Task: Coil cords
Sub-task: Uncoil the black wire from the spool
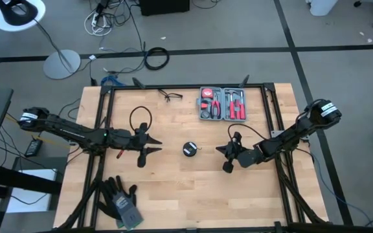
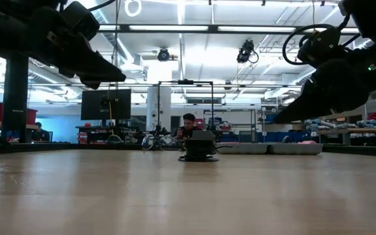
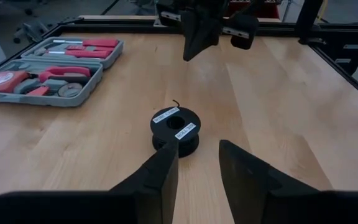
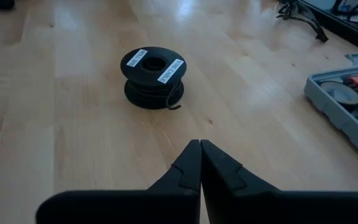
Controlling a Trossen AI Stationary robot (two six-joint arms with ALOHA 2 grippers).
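Note:
The cord is thin black wire wound on a small black spool [image 1: 189, 149] with white labels on top. The spool stands on its lower flange at the table's middle [image 3: 176, 127] [image 4: 153, 78] [image 2: 198, 147]. A short free end of wire [image 4: 174, 102] sticks out at its side. My left gripper [image 1: 153, 147] [image 3: 197, 168] hovers left of the spool, open, pointing at it, with nothing between its fingers. My right gripper [image 1: 217, 149] [image 4: 201, 155] hovers to the right of the spool, shut, also pointing at it. Both are clear of the table.
A grey tool case [image 1: 222, 103] with red-handled tools lies at the far edge. A small black wire item [image 1: 170, 96] lies to its left. Dark gloves [image 1: 118, 200] lie near the front left. A black cable loop [image 1: 141, 120] stands at the left arm's wrist.

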